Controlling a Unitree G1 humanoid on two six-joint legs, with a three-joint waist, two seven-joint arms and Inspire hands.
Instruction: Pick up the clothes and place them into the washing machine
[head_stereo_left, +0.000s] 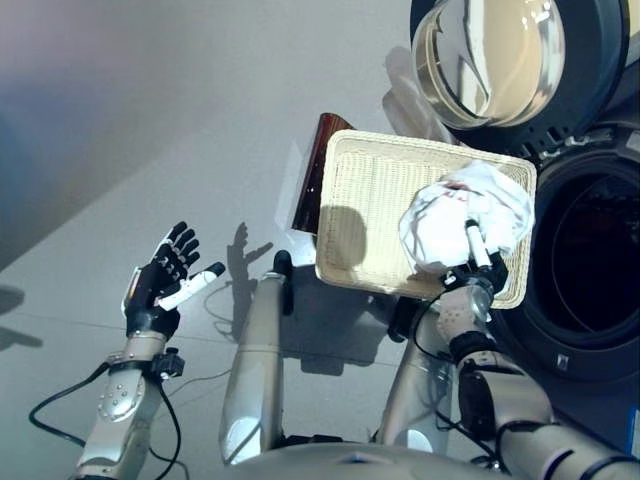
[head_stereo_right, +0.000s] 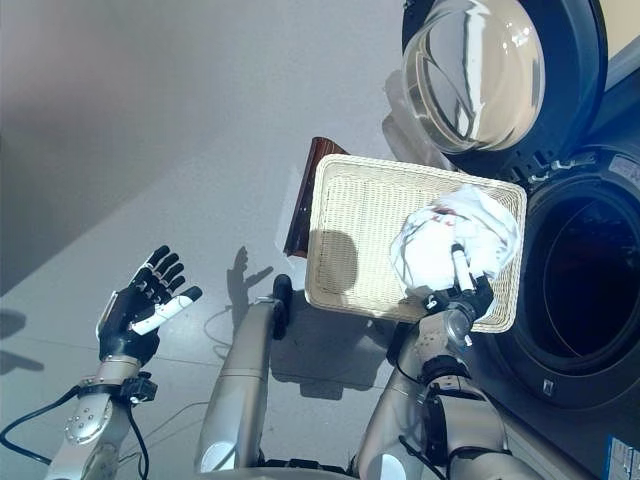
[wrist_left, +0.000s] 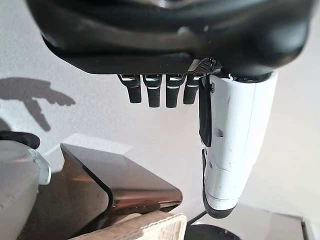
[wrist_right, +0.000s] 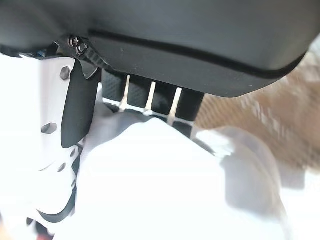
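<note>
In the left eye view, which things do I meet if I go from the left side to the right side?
Left hand → dark brown stand → wicker basket → white clothes, with the right hand on them → washing machine drum opening.

Smooth grey floor (head_stereo_left: 150, 120), hard light from above, sharp shadows, dark brown stand (head_stereo_left: 312, 170)

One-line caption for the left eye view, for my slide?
Right hand grips white clothes in wicker basket.
</note>
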